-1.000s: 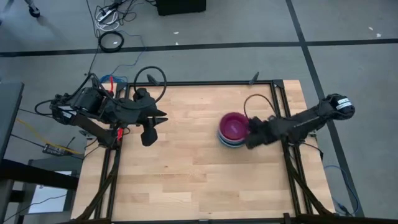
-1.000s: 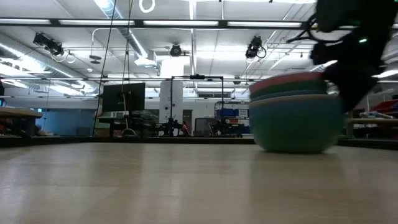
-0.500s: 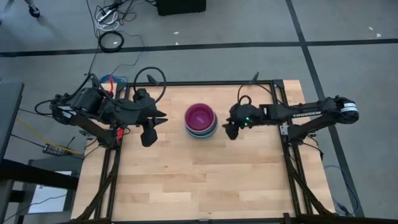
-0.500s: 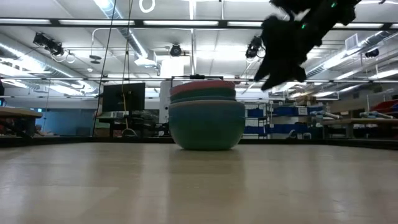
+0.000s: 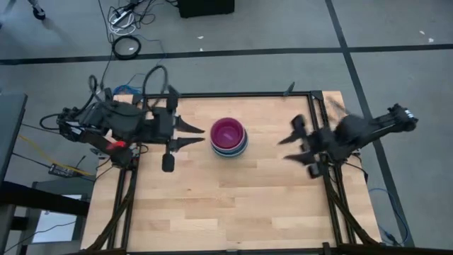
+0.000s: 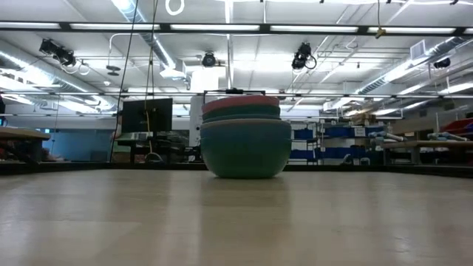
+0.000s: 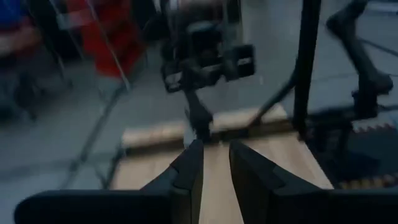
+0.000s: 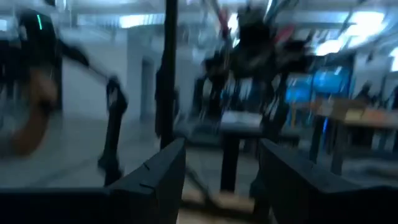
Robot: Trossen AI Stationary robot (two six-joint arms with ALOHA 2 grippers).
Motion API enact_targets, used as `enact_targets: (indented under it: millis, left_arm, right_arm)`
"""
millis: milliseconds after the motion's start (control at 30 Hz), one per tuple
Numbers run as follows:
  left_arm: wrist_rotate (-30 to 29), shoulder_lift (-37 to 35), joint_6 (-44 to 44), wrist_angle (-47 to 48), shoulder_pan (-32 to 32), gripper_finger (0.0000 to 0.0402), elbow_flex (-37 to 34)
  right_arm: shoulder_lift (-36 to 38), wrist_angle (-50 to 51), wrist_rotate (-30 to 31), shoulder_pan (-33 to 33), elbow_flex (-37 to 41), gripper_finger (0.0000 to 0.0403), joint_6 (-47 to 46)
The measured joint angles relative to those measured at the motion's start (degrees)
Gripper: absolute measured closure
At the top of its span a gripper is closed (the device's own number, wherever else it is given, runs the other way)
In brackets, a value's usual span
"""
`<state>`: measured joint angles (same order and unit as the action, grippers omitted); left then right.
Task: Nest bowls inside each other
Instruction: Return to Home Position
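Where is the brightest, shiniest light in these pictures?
Low view: the ceiling strip lights glare brightest, and the stack of bowls looks dim against them. High view: flat, even light, with no hard shadows on the table. Right wrist view: bright glare patches from room lights.

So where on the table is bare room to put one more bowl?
The table half opposite the stack of bowls and both grippers is bare. So is the gap toward the right gripper. It is tight between the stack and the left gripper.
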<state>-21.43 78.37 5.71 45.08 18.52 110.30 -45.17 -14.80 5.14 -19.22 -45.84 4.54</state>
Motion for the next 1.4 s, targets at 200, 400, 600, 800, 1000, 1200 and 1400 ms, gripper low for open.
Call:
enact_targets:
  millis: [200,400,600,800,1000,1200,1400]
  left_arm:
    - [-2.3,-0.5,5.9,-11.4,-2.1,0.0317,2.3]
    - [-3.2,-5.2,7.7,-6.4,-3.5,0.0317,6.6]
    - [-7.4,-14.2,4.7,-3.8,-3.5,0.0316,7.1]
    - [-3.3,-23.3,-1.7,1.7,-3.5,0.0316,5.4]
    - [-2.4,-28.7,-4.2,4.0,-3.5,0.0316,-1.1]
    - [-5.3,-32.6,-1.4,1.4,-3.5,0.0316,-8.7]
    - [-3.2,-40.0,0.8,-6.3,-3.5,0.0316,-18.6]
  right_arm:
    - [5.1,18.1,0.2,1.8,-13.7,0.0213,0.1]
    - [2.1,43.2,1.4,2.1,-34.4,0.0213,2.2]
    - [1.3,54.9,3.2,2.1,-48.3,0.0213,3.6]
    - [5.1,64.1,6.3,2.1,-53.1,0.0213,3.1]
    - [8.2,66.9,10.4,2.1,-51.4,0.0213,2.1]
    - [8.4,66.5,13.6,2.1,-49.5,0.0213,4.0]
    - [8.4,62.1,14.7,2.0,-46.4,0.0213,5.9]
